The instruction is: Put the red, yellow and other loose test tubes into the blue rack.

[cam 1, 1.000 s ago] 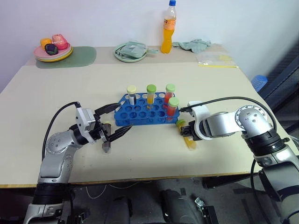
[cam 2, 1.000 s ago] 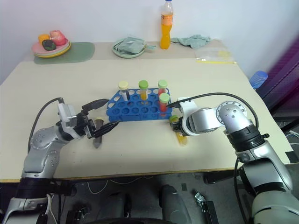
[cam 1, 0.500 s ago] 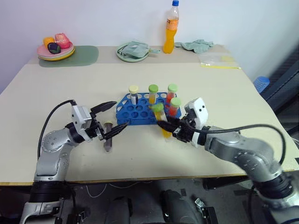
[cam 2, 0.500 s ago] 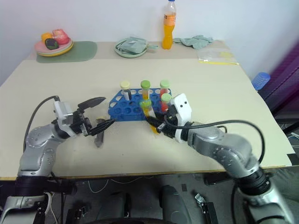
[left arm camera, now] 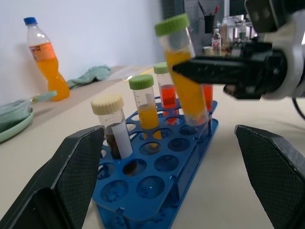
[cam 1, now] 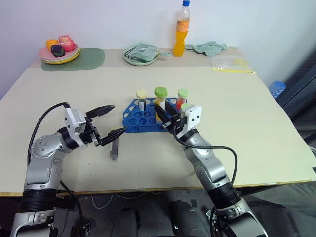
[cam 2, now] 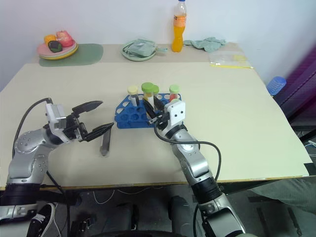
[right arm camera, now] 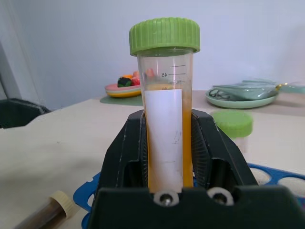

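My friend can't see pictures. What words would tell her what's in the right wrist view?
The right gripper is shut on a clear test tube of yellow liquid with a green cap, held upright. Below it is the edge of the blue rack, and a tube with a cream cap lies on the table.

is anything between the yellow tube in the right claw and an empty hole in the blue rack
Nothing visible blocks it. The right claw holds the yellow tube upright over the blue rack, whose front holes are mostly empty. Three tubes already stand along the back and a fourth at the front right, so the descent must stay clear of them.
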### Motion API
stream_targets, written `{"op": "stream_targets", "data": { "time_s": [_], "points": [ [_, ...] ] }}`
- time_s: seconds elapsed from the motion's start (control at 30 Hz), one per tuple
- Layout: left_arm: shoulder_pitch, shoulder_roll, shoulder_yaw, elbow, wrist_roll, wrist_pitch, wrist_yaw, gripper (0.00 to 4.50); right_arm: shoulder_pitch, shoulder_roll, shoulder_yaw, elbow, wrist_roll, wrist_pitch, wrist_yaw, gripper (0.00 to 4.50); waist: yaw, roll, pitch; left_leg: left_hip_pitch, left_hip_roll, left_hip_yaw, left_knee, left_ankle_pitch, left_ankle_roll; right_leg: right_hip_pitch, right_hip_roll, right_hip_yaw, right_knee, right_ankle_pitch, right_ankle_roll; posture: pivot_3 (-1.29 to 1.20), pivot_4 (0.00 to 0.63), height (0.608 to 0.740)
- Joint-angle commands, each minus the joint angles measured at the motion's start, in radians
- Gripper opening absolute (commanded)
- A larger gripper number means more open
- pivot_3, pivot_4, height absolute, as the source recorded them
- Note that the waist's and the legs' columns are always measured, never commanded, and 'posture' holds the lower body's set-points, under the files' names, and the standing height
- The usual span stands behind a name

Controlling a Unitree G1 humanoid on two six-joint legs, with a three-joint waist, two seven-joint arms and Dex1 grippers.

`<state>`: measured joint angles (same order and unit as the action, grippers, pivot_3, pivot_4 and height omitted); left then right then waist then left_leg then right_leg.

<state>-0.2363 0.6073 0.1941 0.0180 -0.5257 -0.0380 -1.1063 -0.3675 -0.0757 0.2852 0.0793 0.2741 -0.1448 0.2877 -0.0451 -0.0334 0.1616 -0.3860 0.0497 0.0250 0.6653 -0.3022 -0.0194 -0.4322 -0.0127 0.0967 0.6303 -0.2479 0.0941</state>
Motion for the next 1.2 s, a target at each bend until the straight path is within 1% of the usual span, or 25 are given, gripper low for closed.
{"op": "stream_targets", "data": {
  "time_s": [0.03,0.27,0.53,0.77,0.97,1.2],
  "points": [
    [-0.005,0.026,0.040,-0.031,-0.028,0.012,-0.006,4.50,0.000,0.035,-0.032,0.037,-0.051,-0.120,0.011,0.74,0.000,0.000,0.000,0.000,0.000,0.000,0.000,0.000,0.000,0.000,0.000,0.000,0.000,0.000,0.000,0.00,0.150,0.740],
    [0.008,0.036,0.047,-0.049,-0.035,0.030,-0.008,4.50,-0.035,0.085,-0.077,0.183,-0.118,-0.220,0.001,0.74,-0.001,0.000,0.000,0.001,0.000,0.000,0.000,0.000,0.000,0.001,0.000,0.000,0.001,0.000,0.000,0.00,0.150,0.740],
    [-0.004,0.046,0.048,-0.053,-0.035,0.049,-0.019,4.50,-0.082,0.103,-0.119,0.303,-0.151,-0.291,0.006,0.74,-0.002,0.000,0.000,0.002,0.000,0.000,0.000,0.000,0.000,0.001,0.000,0.000,0.001,0.000,0.000,0.00,0.150,0.740],
    [-0.026,0.046,0.036,-0.055,-0.034,0.057,-0.015,4.50,-0.060,0.108,-0.132,0.276,-0.156,-0.286,0.009,0.74,-0.001,0.000,0.000,0.002,0.000,0.000,0.000,0.000,0.000,0.001,0.000,0.000,0.002,0.000,0.000,0.00,0.150,0.740],
    [-0.045,0.037,0.013,-0.111,-0.031,0.098,0.024,4.50,-0.019,0.123,-0.116,0.225,-0.159,-0.266,0.013,0.74,-0.002,0.000,0.000,0.003,0.000,0.000,0.000,0.000,0.000,0.002,0.000,0.000,0.002,0.001,0.002,0.00,0.150,0.740],
    [-0.053,0.041,0.013,-0.146,-0.035,0.142,0.043,4.50,-0.014,0.143,-0.106,0.215,-0.170,-0.254,0.014,0.74,-0.003,0.001,0.000,0.005,0.000,0.000,-0.001,0.000,0.000,0.003,0.000,0.000,0.002,0.001,0.002,0.00,0.150,0.740]
  ]
}}
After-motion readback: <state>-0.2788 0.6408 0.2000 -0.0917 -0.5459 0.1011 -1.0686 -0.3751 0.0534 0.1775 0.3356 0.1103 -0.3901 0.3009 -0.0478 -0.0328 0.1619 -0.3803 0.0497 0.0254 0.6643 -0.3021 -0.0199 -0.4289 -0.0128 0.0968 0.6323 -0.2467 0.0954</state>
